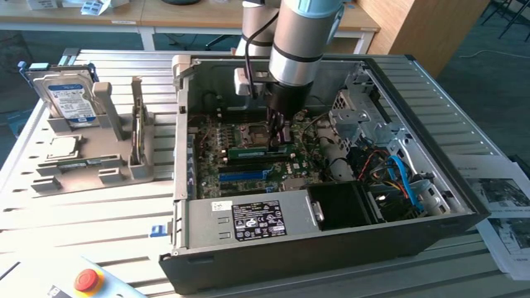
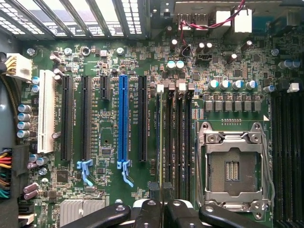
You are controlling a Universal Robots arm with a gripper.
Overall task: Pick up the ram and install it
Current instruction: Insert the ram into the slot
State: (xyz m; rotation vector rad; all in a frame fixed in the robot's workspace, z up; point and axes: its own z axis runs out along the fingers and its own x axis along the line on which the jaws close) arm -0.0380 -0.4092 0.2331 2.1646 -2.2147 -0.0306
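Fingers (image 2: 149,216) drawn nearly together, clamped on the ram (image 1: 252,151) inside the computer case (image 1: 331,251). In the exterior view, the ram lies over the motherboard (image 1: 240,177), at 6 o'clock from the processor socket (image 1: 255,131).

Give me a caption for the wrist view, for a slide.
Pincer shut on the ram, edge-on at the black memory slots, beside the empty processor socket.

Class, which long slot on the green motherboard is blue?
The single blue plastic slot, standing between two black slots; every other is black, except one white slot.
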